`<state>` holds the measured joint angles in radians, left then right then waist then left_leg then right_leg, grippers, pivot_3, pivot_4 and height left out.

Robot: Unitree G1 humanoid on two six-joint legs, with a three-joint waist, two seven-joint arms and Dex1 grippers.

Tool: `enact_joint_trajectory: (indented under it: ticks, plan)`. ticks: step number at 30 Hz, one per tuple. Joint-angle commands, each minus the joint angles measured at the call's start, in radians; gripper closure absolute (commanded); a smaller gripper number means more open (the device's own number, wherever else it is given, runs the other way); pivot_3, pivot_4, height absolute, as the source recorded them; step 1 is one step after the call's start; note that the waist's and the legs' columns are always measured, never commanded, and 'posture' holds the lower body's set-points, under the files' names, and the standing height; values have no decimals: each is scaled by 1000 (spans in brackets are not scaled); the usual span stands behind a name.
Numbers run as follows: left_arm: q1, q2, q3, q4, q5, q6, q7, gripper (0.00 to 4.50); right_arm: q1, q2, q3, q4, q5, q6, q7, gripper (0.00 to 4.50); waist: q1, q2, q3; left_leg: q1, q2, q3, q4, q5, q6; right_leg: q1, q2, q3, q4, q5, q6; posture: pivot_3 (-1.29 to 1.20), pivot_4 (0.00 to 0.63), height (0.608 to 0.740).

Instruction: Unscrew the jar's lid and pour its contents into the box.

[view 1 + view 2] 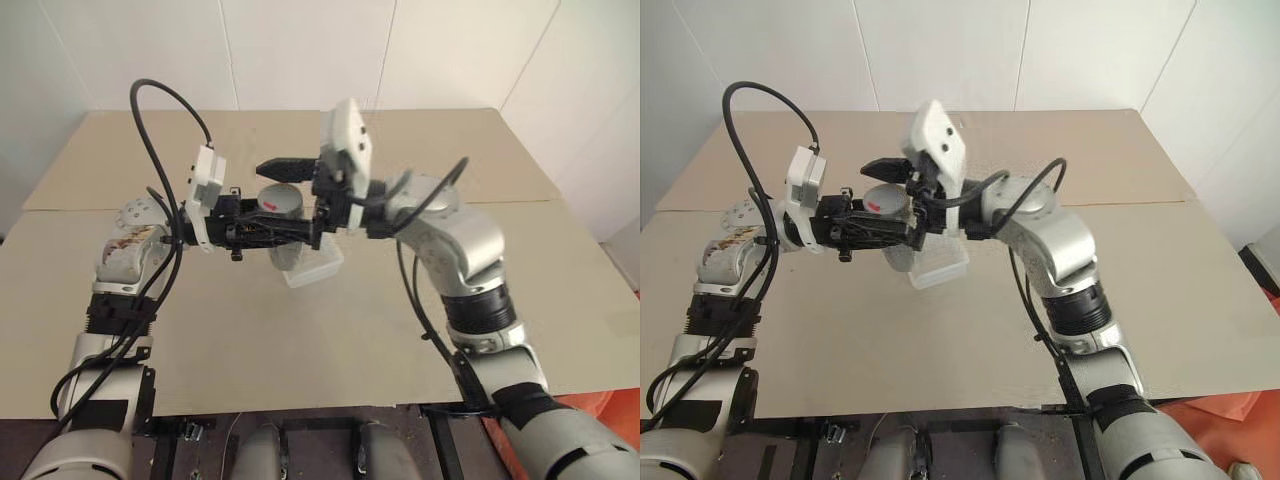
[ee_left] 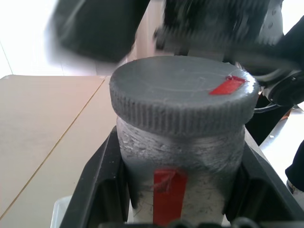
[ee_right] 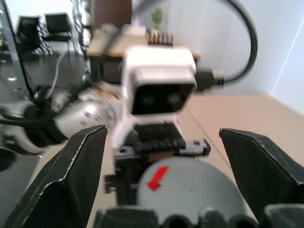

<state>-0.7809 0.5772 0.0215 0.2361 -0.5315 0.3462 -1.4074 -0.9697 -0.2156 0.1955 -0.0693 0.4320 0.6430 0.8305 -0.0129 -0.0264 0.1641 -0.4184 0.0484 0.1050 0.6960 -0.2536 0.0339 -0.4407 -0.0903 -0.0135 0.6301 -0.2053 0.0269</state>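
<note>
Work surface: a flat table (image 1: 300,330) covered in plain tan board — matte, unmarked. A straight seam crosses it from side to side, dividing a far panel from a near one; the far panel narrows toward the white wall behind it. The near edge ends at a dark frame.

Resting directly on the surface: one box (image 1: 318,268), a small translucent white tub, standing upright near the middle of the table, just on the near side of the seam — partly hidden from above.
</note>
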Motion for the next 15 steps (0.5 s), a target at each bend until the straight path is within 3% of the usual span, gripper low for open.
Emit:
enact_joint_trajectory:
  ticks: [1,15]
  plan:
    - [-30,11,19,-20,-10,-6,-3,2467,-49,6,-16,43,-24,-17,-29,73,2,0,0,0,0,0,0,0,0,0,0,0,0,0,0,0,150,740]
    - [14,77,44,-76,-43,21,-27,2467,-18,-187,-134,96,85,-25,147,73,0,0,0,-1,0,-1,0,0,1,0,0,-1,-1,0,0,0,150,740]
